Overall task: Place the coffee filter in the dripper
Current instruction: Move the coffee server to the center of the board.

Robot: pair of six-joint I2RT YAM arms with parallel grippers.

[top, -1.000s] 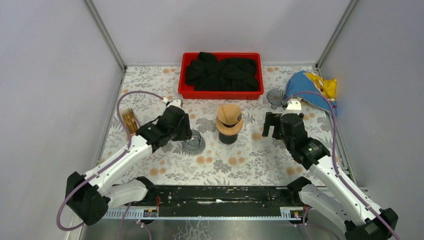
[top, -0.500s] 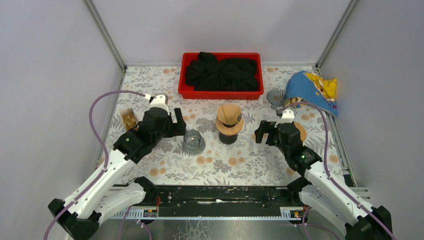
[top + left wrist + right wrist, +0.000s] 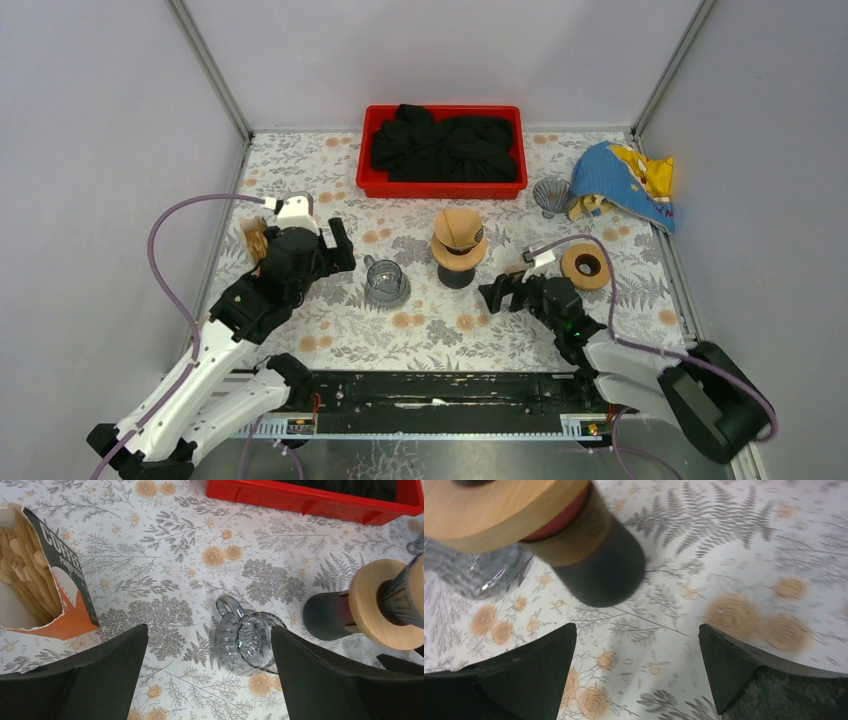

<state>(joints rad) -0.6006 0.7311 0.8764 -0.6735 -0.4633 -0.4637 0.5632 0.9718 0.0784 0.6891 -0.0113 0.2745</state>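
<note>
Left end effector [image 3: 207,637] spread, empty, facing glass mug [image 3: 247,642]; coffee filter box [image 3: 40,575] to its left, left arm nearer; right end effector [image 3: 636,632] spread, empty

One red tray [image 3: 443,187], one filter box [image 3: 258,240], one glass dripper, one glass mug.

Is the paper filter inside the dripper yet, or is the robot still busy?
Done, it seems: a tan paper filter sits in the wooden-collared glass dripper on the dark cup, though I can't be certain. In hand: nothing; the left gripper and right gripper are both open and empty. Left: the right gripper is still moving in toward the dark cup. The clear ribbed glass cup nearby holds no filter.
</note>
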